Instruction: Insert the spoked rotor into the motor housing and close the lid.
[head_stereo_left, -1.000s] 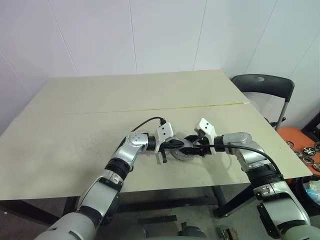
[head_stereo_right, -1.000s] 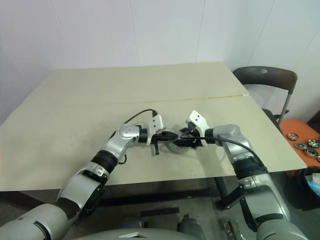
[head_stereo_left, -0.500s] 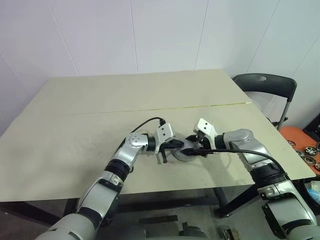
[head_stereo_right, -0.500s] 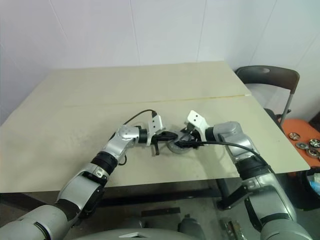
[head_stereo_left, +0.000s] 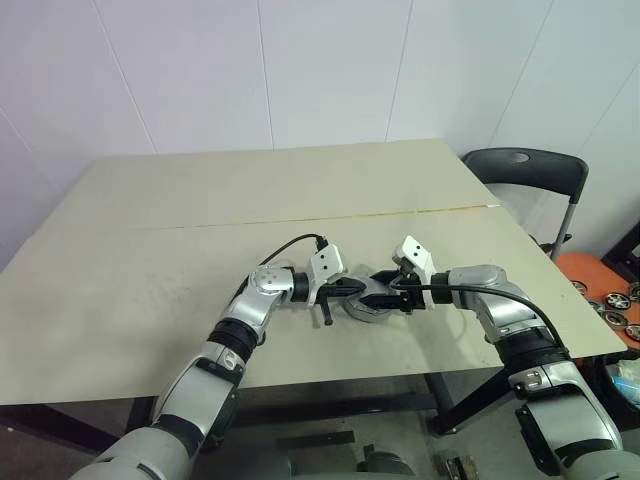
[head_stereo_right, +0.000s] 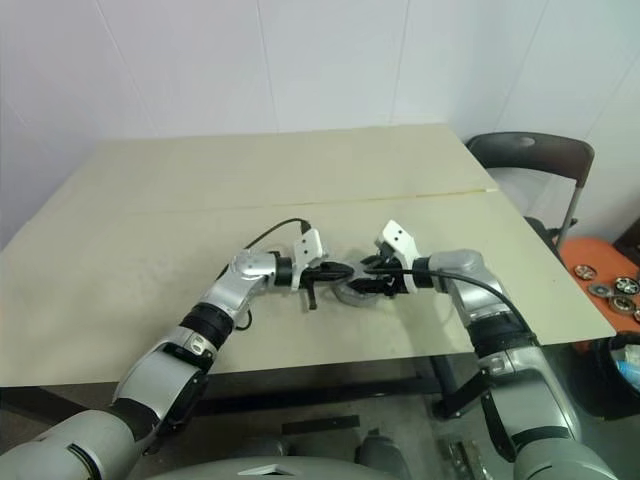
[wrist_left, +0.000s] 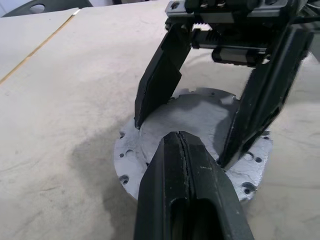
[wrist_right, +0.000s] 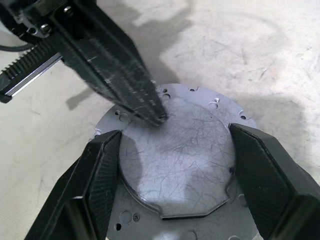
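Since a second ago little has moved: the right forearm swung a bit outward half a second back and now sits much where it began, while the left arm has kept its place and the round metal part has not shifted on the bench (head_stereo_left: 150, 260).

The right gripper (wrist_right: 172, 150) stands wide, its two black fingers (wrist_right: 102, 165) flanking the raised round centre of the lid (wrist_right: 175, 155), one on each side and right at its edge; whether they actually press on it cannot be told. The lid lies flat with its scratched grey face up, a rim with small holes around the raised centre, and it covers what is under it, so the motor housing and the spoked rotor cannot be made out.

The left gripper (wrist_left: 186, 150) is closed with nothing between its fingers, its tip resting on or just above the lid's top face near the rim, reaching in from the opposite side.

In the head views the two grippers meet over the lid (head_stereo_left: 368, 303) near the front middle of the bench. A dark chair (head_stereo_left: 525, 175) stands beyond the bench's right corner.
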